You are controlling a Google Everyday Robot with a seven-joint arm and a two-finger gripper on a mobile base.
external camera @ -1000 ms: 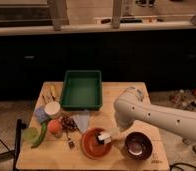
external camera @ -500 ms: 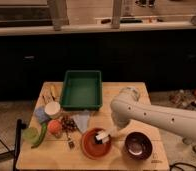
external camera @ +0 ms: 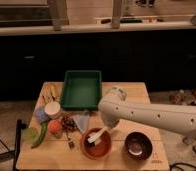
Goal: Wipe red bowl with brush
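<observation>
The end effector (external camera: 107, 131), pinching the brush (external camera: 95, 136), has swept leftward inside the red bowl (external camera: 98, 150) — wiping looks underway; bowl unmoved.

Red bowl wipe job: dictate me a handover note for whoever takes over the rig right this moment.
Gripper: low over the red bowl, right at the brush.
Brush: its white handle lies inside the red bowl, at the front centre of the table.
Done: the brush is in the bowl.
Left: finish wiping, then lift the brush out.
The dark bowl to the right is not the target.
</observation>
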